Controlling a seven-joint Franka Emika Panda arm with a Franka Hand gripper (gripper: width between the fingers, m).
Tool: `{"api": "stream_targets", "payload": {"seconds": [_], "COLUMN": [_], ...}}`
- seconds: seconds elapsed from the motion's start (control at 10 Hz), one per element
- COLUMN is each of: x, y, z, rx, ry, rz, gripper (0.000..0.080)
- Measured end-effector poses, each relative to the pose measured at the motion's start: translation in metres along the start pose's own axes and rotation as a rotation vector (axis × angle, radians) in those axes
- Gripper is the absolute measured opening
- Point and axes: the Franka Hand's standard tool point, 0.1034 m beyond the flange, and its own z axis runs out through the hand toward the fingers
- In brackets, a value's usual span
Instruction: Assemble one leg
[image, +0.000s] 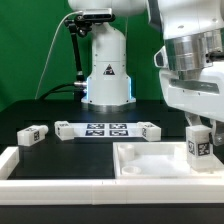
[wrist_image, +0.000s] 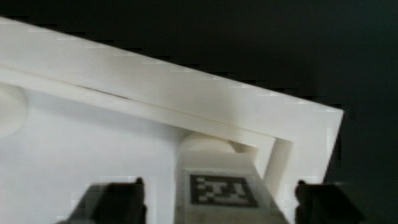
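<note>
My gripper is at the exterior view's right, shut on a small white leg with a square marker on its face. It holds the leg upright over the right near corner of the large flat white rimmed panel. In the wrist view the leg sits between the two dark fingers, and its far end is at the panel's rimmed corner. The leg's end touches the panel.
Three more legs lie on the table: one at the left and two at either end of the marker board. A white rail runs along the front left. The robot base stands behind.
</note>
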Motion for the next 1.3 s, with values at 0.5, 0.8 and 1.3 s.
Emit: {"api": "stream_targets", "payload": {"seconds": [0.5,0.8,1.3], "x": [0.003,0.01,0.01], "y": [0.002,0.002,-0.003], "z": [0.002,0.0,-0.001], "rx": [-0.019,-0.045,-0.097], "ry": [0.02,0.048,0.094], "rz": [-0.604,-1.011,-1.46], "gripper": [0.0648,0.0649,0.0649]}}
